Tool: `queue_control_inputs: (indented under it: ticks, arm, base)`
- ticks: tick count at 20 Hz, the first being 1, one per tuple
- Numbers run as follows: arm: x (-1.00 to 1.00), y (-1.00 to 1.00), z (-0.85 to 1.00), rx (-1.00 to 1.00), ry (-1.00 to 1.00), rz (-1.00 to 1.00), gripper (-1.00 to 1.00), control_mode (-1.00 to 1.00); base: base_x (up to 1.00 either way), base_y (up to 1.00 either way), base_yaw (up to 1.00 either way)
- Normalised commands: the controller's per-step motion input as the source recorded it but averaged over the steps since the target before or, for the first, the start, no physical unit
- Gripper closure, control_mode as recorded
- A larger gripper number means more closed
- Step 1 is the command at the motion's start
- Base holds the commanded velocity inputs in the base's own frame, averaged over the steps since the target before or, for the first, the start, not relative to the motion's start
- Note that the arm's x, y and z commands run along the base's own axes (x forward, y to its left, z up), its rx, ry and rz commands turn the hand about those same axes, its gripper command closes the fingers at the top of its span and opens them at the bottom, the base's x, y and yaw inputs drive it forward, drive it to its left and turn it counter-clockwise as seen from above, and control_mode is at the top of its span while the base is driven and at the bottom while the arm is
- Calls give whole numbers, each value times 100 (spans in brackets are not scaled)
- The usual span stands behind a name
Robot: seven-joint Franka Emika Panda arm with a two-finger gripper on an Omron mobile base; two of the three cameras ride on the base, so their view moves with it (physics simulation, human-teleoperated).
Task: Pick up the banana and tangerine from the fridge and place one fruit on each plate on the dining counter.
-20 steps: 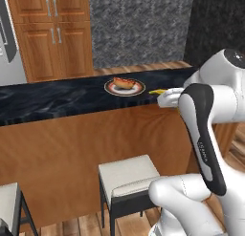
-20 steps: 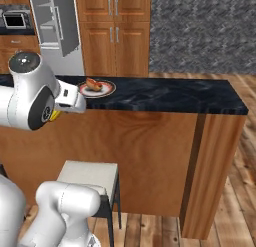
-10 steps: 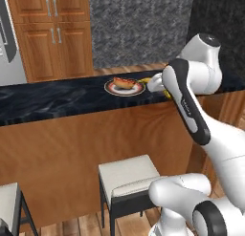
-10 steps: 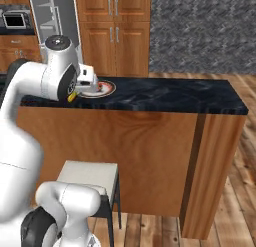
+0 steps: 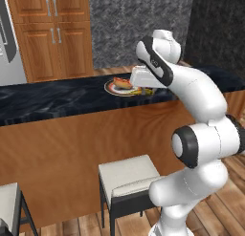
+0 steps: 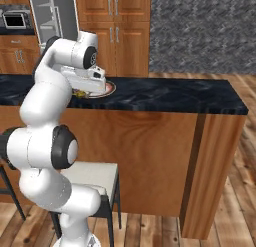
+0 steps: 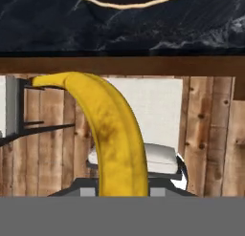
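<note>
My hand (image 5: 143,85) is clamped on the banana (image 7: 109,134), which curves up from between my fingers, its tip pointing off to one side. Just beyond it runs the dark marbled counter (image 5: 52,100); a whitish plate (image 7: 125,2) lies farther on, already carrying some food (image 5: 122,82). A second ago my hand hung beside the plate; it has since swung in over the plate's edge.

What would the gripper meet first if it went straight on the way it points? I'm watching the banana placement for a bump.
Probably the floor. In the hand view the gripper, shut on the banana, points down past the dining counter's edge at the stool and the wood floor. The plate lies off that line. Depth is unclear.
</note>
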Motion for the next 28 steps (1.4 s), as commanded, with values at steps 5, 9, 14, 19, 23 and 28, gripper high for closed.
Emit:
queue_control_inputs:
  ticks: [5,9,14,19,23,28]
  arm:
    - [66,7,-74,0,27,0,100,-100]
    - [7,0,-6,0,-19,0,100,-100]
    - [-4,0,2,0,-27,0,100,-100]
    - [68,0,0,0,-23,0,100,-100]
    - [90,0,0,0,-24,0,100,-100]
    - [85,0,0,0,-6,0,100,-100]
  base:
    - [0,0,0]
    - [0,0,0]
    - [0,0,0]
    - [0,0,0]
    - [0,0,0]
    - [0,0,0]
